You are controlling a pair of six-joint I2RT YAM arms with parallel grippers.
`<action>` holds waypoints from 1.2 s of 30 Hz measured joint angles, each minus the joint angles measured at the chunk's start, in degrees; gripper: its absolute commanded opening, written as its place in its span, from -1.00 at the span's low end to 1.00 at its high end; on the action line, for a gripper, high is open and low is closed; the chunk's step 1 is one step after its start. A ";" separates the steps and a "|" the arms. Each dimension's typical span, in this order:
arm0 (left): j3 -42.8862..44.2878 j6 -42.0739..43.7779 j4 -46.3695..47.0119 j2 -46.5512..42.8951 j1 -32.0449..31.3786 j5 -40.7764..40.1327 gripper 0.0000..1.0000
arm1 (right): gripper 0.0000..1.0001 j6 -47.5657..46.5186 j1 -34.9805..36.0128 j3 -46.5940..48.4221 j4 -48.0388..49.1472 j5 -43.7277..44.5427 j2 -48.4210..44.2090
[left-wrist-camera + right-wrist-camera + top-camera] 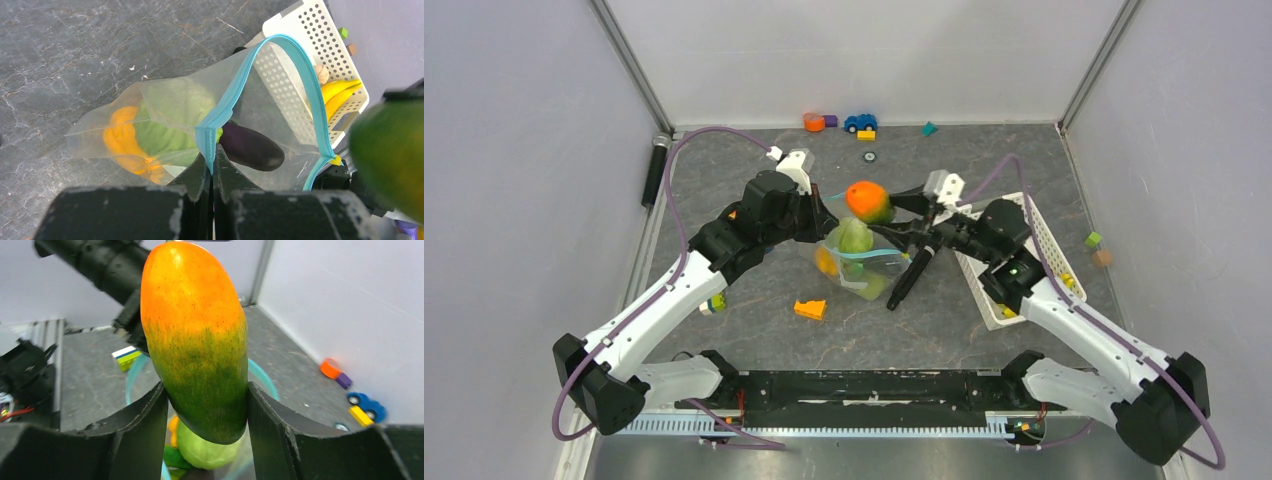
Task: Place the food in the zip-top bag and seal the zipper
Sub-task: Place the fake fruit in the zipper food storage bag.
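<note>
Left hand (212, 167): fingers pressed together, pinching the zipper (235, 90) at one end of the bag mouth.
Right hand (205, 400): parted about halfway, clamped on the green lower part of the mango (192, 335), orange end pointing away.
Room at the mouth: teal rim standing in an open loop; mango poised over that loop, apart from the rim.
Zip-top bag (165, 105): clear and slack, closed end lying on the worktop (75, 50), mouth lifted toward the right hand.
Food in the bag: orange piece (122, 142) and pale green piece (162, 132), side by side at the closed end.
Aubergine (250, 147): dark purple, seen through the clear wall just beside the pinch; inside or behind, not discernible.
Right edge: white slotted basket (320, 45) just beside the bag, yellow bananas (340, 92) inside.
Left edge: open stretch of grey worktop up to the side wall.
Near side: orange stepped wedge (810, 309) near the bag, not touching.
Far edge: toy car (860, 122) and small blocks (815, 122) against the back wall, well apart from both hands.
</note>
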 measured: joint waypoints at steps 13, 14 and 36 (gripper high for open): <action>-0.44 0.55 -0.66 0.02 0.85 -1.70 -0.92 | -0.64 -8.39 13.33 6.10 -6.05 6.71 9.75; -0.44 0.57 -0.68 0.02 0.98 -1.99 -0.92 | -0.63 -8.59 13.42 6.47 -6.60 6.93 10.08; -0.48 0.59 -0.70 0.00 0.22 -1.40 -0.93 | -0.13 -10.43 13.55 8.44 -25.00 27.50 12.20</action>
